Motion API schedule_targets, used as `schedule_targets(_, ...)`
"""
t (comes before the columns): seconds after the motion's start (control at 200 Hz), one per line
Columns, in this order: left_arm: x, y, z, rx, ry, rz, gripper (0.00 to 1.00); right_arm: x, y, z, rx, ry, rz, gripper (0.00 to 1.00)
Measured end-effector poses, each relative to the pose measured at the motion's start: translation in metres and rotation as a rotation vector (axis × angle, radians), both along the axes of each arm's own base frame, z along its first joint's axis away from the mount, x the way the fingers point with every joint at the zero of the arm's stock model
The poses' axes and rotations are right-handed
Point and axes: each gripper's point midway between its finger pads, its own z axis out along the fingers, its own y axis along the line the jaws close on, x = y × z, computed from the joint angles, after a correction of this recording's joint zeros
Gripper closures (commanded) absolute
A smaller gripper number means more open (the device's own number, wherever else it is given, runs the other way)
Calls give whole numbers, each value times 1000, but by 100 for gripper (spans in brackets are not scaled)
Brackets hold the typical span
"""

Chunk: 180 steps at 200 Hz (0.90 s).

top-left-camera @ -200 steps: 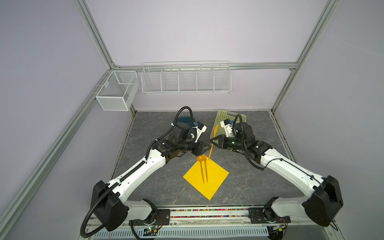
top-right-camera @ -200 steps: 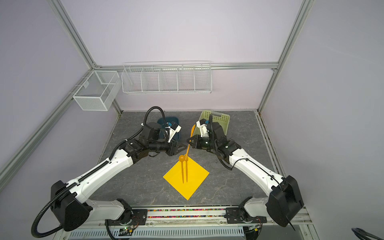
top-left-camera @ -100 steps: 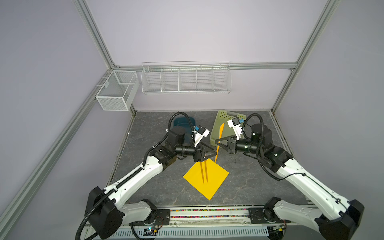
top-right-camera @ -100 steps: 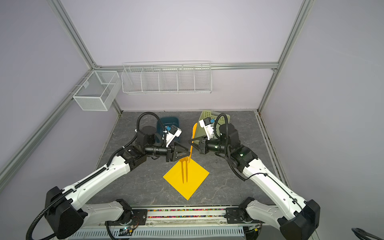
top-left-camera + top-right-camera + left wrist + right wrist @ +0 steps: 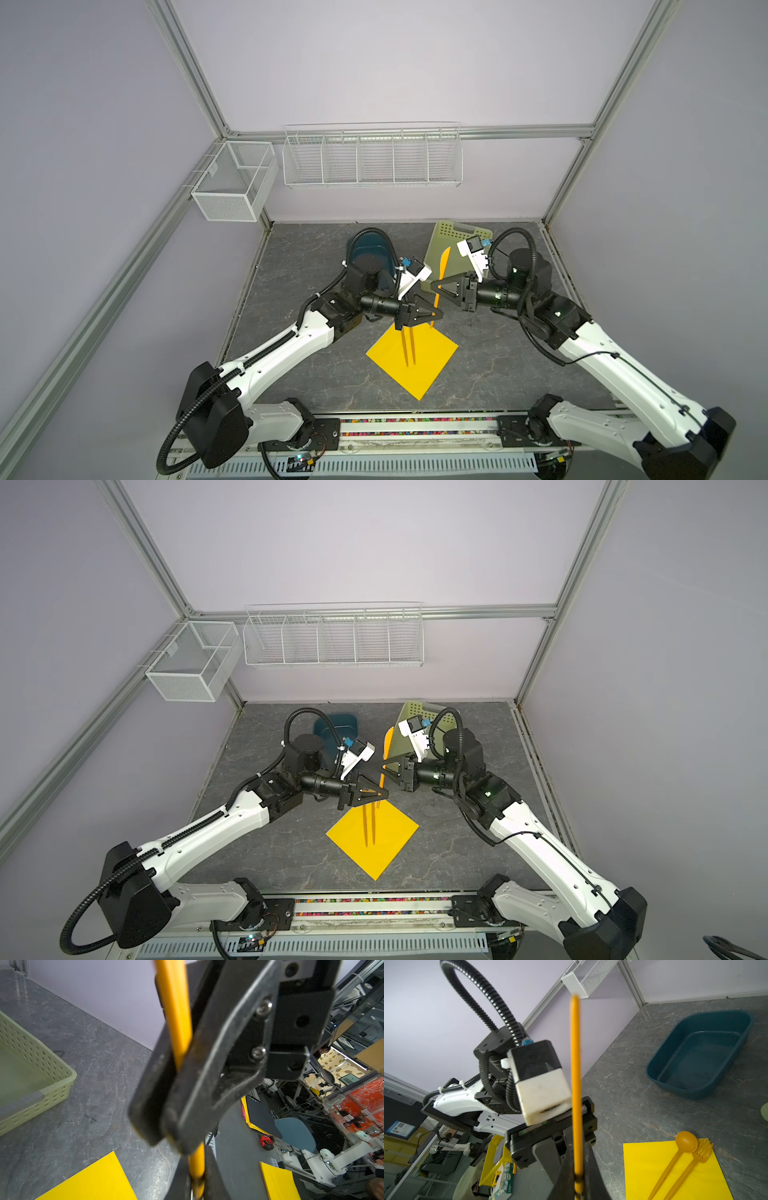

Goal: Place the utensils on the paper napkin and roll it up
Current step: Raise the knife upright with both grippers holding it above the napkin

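Orange knife (image 5: 180, 1022) | pinched between closed left jaws | right jaws grip it too

Plain bright yellow for the paper napkin (image 5: 432, 357); orange for spoon (image 5: 669, 1169), fork (image 5: 683, 1176) and knife (image 5: 575, 1064). Pale green, dotted with round holes, for the basket (image 5: 52, 1076); dark teal for the tub (image 5: 699, 1053). Grey marble veining across the tabletop (image 5: 299, 266).

In both top views the table (image 5: 332, 386) lies bare at lower left and to the right of the napkin (image 5: 419, 374). Upper centre is crowded: blue tub (image 5: 368, 249), green basket (image 5: 449, 237), and the left gripper (image 5: 437, 314) and right gripper (image 5: 433, 286), both clamped on the knife (image 5: 444, 262) above the napkin's upper corner
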Motion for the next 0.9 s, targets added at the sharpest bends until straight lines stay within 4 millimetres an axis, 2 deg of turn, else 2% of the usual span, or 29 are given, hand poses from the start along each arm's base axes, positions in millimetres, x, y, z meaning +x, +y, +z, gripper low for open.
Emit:
schedule_targets(0.04, 0, 0, 0, -1, 2, 1, 100, 0, 0, 0, -1, -4, 0, 86)
schedule_targets(0.155, 7, -1, -2, 11, -16, 43, 100, -1, -2, -1, -13, 11, -15, 61)
schedule_targets(0.35, 41, -1, -17, 80, -38, 234, 100, 9, -17, -1, -107, 24, -173, 43)
schedule_targets(0.5, 66, 2, -35, 171, -40, 384, 100, 18, -28, -9, -184, 43, -297, 46)
schedule_targets(0.62, 79, 5, -37, 225, -49, 478, 100, 25, -27, -21, -236, 64, -349, 50)
schedule_targets(0.9, 86, 6, -43, 271, -52, 559, 100, 45, -14, -49, -289, 134, -421, 60)
